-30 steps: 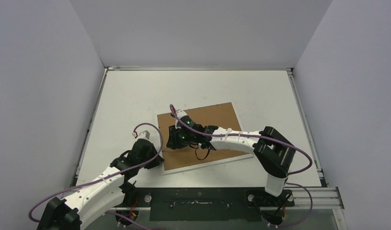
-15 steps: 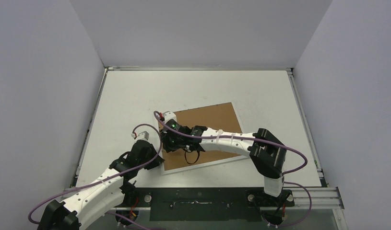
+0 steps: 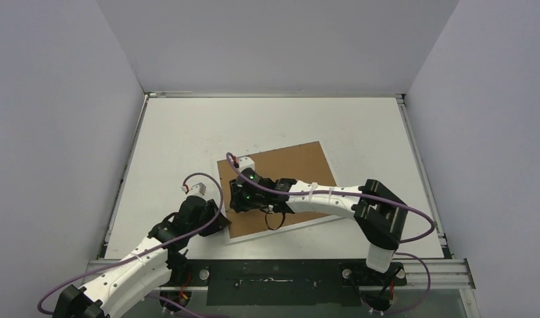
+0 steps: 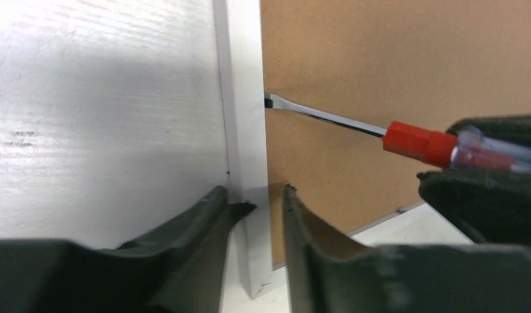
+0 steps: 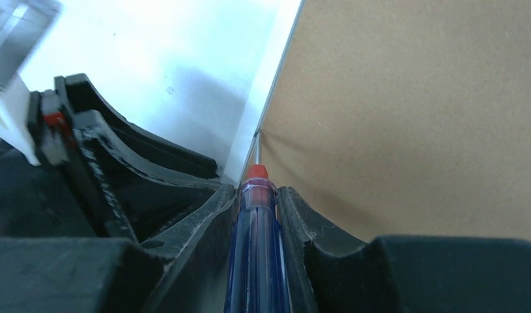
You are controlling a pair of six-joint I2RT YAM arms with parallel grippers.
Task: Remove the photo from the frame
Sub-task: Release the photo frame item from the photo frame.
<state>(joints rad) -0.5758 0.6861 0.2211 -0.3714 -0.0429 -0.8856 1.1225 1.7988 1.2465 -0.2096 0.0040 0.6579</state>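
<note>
White table (image 3: pixel 187 132): frame (image 3: pixel 307 162) back-up, skewed; right end effector (image 5: pixel 259 190) clamps screwdriver (image 5: pixel 256 261), blade toward border (image 4: pixel 243 98); left end effector (image 4: pixel 264 197) part-open astride border.

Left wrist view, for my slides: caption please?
Red-and-blue screwdriver tip at the seam between white frame border and brown fibreboard back; left gripper straddles the border.

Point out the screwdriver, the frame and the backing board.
screwdriver (image 4: pixel 416 142): left wrist view, on its red collar.
frame (image 4: pixel 243 98): left wrist view, on its white border strip.
backing board (image 5: pixel 412 117): right wrist view, on bare brown surface.
</note>
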